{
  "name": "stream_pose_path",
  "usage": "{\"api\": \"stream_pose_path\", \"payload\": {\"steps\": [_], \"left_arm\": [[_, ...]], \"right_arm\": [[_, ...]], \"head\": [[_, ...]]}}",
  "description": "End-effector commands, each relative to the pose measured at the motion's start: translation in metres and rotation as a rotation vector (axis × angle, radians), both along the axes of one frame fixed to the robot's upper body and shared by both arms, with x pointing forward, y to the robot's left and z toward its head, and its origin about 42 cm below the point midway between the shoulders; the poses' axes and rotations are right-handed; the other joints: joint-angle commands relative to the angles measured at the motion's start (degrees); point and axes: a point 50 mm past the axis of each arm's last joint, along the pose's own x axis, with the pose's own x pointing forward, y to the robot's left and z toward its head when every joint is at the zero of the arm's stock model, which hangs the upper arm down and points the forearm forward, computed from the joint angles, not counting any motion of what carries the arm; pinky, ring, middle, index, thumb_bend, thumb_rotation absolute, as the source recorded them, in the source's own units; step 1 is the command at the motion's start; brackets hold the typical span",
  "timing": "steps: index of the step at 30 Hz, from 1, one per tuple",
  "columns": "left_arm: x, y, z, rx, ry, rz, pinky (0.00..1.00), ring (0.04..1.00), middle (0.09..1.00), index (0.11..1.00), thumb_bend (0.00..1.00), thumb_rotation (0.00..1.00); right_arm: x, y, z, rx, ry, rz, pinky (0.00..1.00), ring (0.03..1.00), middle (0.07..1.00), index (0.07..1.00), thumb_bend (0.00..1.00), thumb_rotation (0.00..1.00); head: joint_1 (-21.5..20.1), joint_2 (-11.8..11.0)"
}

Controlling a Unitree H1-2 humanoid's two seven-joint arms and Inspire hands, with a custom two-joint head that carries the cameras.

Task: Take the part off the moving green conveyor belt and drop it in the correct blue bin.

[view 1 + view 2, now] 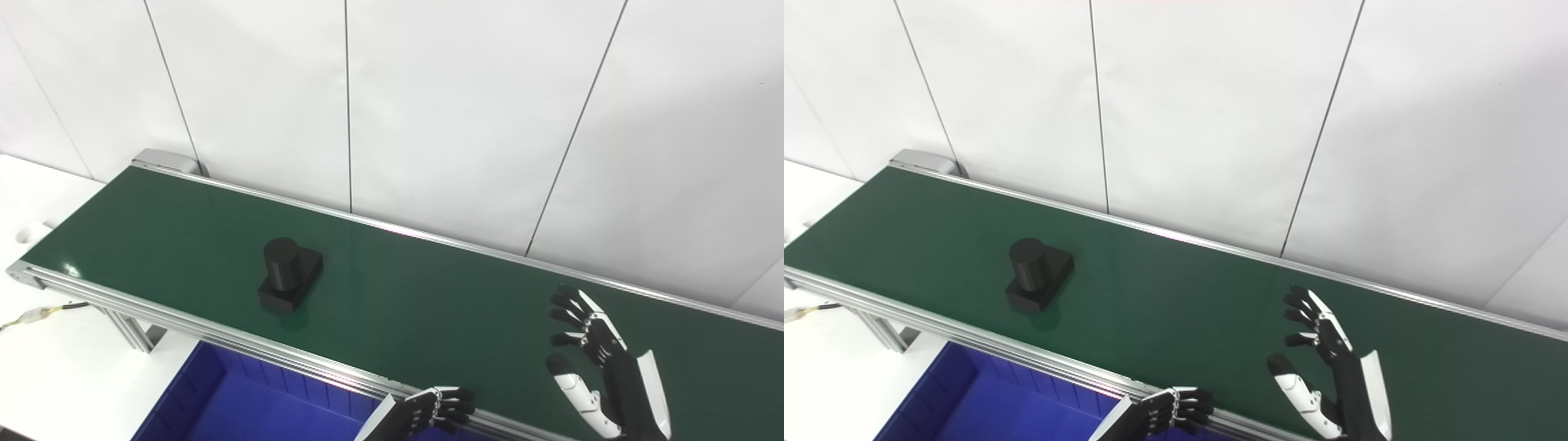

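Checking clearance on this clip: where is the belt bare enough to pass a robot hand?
Bare belt stretches between the black part and the open right robot hand. Also bare left of the part. Crowded only at the near rail, where the left robot hand rests.

blue bin [245, 392] cut off at bottom edge, left hand [438, 409] fingers curled, grip unclear

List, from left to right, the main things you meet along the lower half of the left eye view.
Blue bin → black part on the green conveyor belt → left hand at the belt's near rail → right hand, open above the belt.
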Motion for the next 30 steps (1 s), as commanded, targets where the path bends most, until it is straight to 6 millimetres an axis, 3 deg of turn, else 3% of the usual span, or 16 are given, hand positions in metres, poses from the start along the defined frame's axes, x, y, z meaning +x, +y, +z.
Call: {"api": "stream_pose_path", "payload": {"steps": [1, 11, 23, 30], "left_arm": [[0.006, -0.001, 0.008, -0.018, -0.063, 0.005, 0.68, 0.734, 0.762, 0.788, 0.85, 0.66], [0.009, 0.0, 0.006, -0.013, -0.061, 0.001, 0.68, 0.736, 0.761, 0.79, 0.84, 0.65], [0.01, 0.001, 0.006, -0.01, -0.062, -0.003, 0.68, 0.736, 0.759, 0.786, 0.85, 0.66], [0.01, 0.002, 0.006, -0.009, -0.062, -0.002, 0.68, 0.733, 0.756, 0.785, 0.86, 0.66]], "right_arm": [[0.012, 0.007, 0.017, -0.009, -0.054, 0.025, 0.63, 0.787, 0.833, 0.879, 0.56, 0.71], [0.034, 0.008, 0.025, -0.083, -0.056, 0.035, 0.65, 0.766, 0.815, 0.862, 0.54, 0.54], [0.056, 0.019, 0.03, -0.123, -0.035, 0.104, 0.71, 0.807, 0.837, 0.89, 0.55, 0.53], [0.068, 0.032, 0.032, -0.139, -0.029, 0.124, 0.71, 0.798, 0.837, 0.887, 0.59, 0.58]], "head": [[0.0, 0.1], [-0.1, -0.3], [-0.5, -0.3], [-0.9, 0.1]]}}
